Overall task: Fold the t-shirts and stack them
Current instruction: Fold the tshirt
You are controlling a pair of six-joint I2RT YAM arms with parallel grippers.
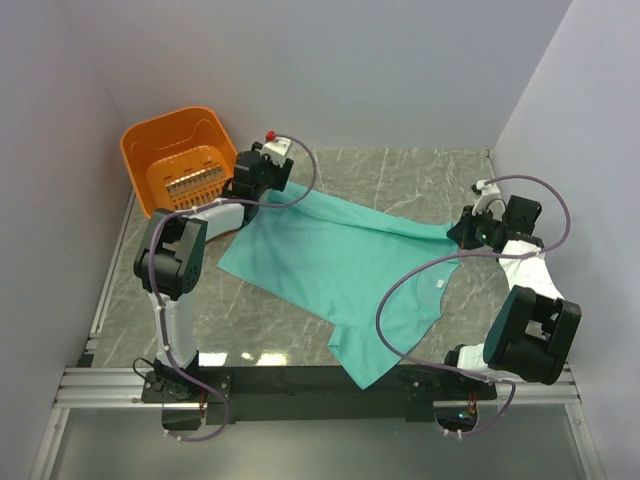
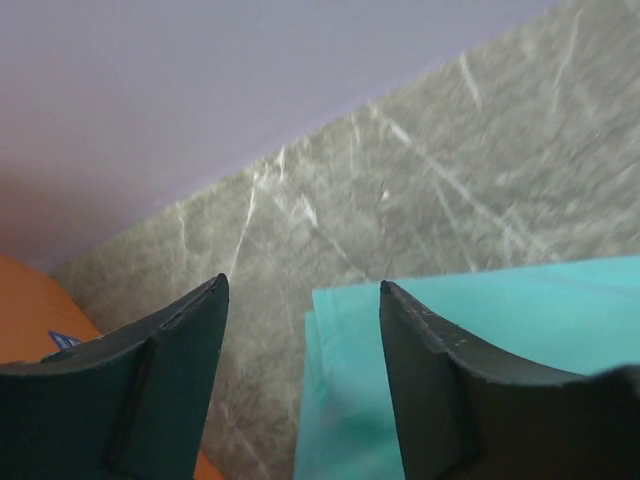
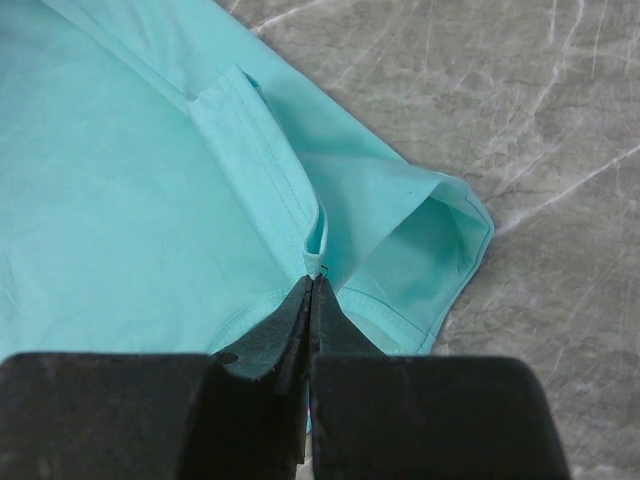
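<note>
One teal-green t-shirt (image 1: 340, 265) lies spread and slanted on the marble table, its neck with a small white label toward the right. My right gripper (image 3: 312, 282) is shut on a fold of the shirt's cloth (image 3: 318, 240) by the right sleeve (image 3: 440, 250); in the top view it sits at the shirt's far right corner (image 1: 468, 232). My left gripper (image 2: 302, 290) is open and empty just above the shirt's far left corner (image 2: 340, 330); in the top view it is next to the basket (image 1: 255, 185).
An orange plastic basket (image 1: 180, 160) stands at the back left, right beside the left gripper, and its rim shows in the left wrist view (image 2: 30, 310). Lilac walls close the back and both sides. Grey marble table (image 1: 400, 175) surrounds the shirt.
</note>
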